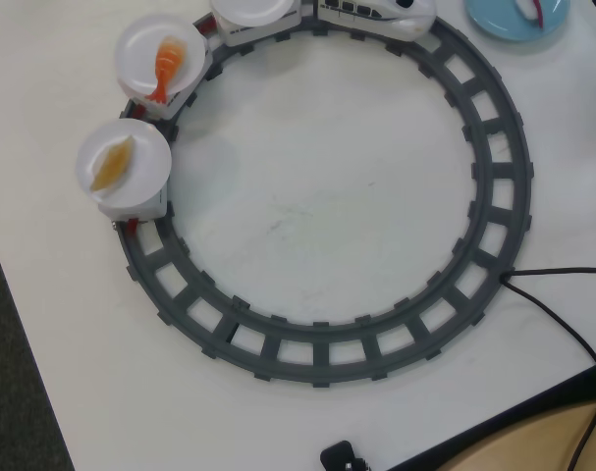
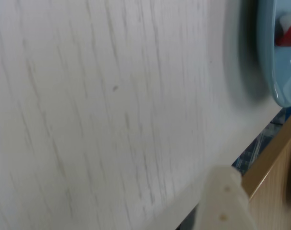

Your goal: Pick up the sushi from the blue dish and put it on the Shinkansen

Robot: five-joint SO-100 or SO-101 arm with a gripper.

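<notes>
The sushi [image 2: 288, 33] sits near the blue dish's middle, but the claw [image 2: 222, 201], open or closed unclear, may knock it off.

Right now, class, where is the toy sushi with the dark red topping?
The toy sushi with the dark red topping lies on the round light blue dish at the overhead view's top right edge, just right of the white toy bullet train's nose.

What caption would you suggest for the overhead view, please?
Shinkansen and plate cars on a circular track; red-topped sushi waits on the blue dish.
</notes>
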